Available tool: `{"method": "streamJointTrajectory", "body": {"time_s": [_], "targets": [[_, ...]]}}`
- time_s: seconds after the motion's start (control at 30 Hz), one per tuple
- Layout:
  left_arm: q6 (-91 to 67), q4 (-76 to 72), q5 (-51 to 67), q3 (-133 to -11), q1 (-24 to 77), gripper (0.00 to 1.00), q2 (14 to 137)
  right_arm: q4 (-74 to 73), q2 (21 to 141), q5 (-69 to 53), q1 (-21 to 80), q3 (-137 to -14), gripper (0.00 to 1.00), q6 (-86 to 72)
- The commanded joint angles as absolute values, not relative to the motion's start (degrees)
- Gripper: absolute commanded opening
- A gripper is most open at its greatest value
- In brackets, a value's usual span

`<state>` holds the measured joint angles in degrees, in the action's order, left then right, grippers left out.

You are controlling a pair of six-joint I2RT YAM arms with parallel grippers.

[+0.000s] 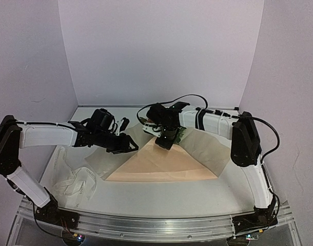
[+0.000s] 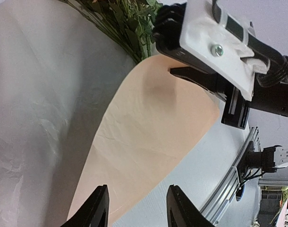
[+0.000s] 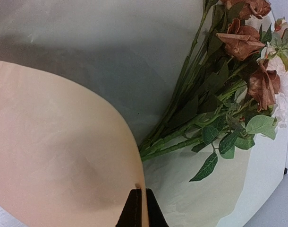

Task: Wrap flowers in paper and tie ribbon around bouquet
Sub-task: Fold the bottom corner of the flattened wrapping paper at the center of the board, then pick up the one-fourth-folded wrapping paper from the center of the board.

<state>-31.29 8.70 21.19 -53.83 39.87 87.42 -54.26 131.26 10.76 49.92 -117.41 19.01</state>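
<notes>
The paper [image 1: 164,165] lies mid-table, its peach flap [image 3: 54,151] folded over pale grey sheet [image 2: 35,94]. The flowers [image 3: 229,94] lie on the grey part, stems running under the flap's edge; rusty-brown and white heads show at the right wrist view's upper right, and green stems [image 2: 130,23] in the left wrist view. My right gripper [image 3: 140,191] is shut on the flap's edge [image 1: 165,143]. My left gripper [image 2: 138,189] stands open over the flap's left corner [image 1: 132,146], nothing between its fingers. The ribbon [image 1: 74,184] lies loose at the front left.
White walls close in the table on the left, back and right. A metal rail [image 1: 146,225] runs along the near edge. The right arm [image 2: 219,42] reaches across the back of the paper, close to the left gripper's side.
</notes>
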Motion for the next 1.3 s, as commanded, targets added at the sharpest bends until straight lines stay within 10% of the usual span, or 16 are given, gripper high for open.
{"method": "streamJointTrajectory", "body": {"time_s": [0.0, 0.43, 0.8, 1.03, 1.27], "targets": [[-28.7, 7.6, 23.8, -57.3, 40.4, 0.42, 90.4, -53.8, 133.9, 13.7, 49.1, -121.9, 0.0, 19.5], [-27.2, 10.2, 27.1, -56.9, 42.5, 0.35, 95.2, -52.8, 137.3, 15.8, 47.7, -123.9, 0.17, 19.2], [-25.7, 9.4, 27.1, -58.6, 44.0, 0.34, 97.0, -57.6, 126.7, 14.2, 47.7, -119.2, 0.77, 10.5], [-21.2, 10.9, 26.4, -61.7, 49.3, 0.37, 98.8, -62.1, 108.6, 10.7, 46.9, -102.9, 0.98, -7.9], [-16.1, 15.0, 25.3, -66.5, 54.3, 0.35, 102.8, -60.1, 91.3, 2.6, 46.4, -80.5, 0.98, -27.2]]}}
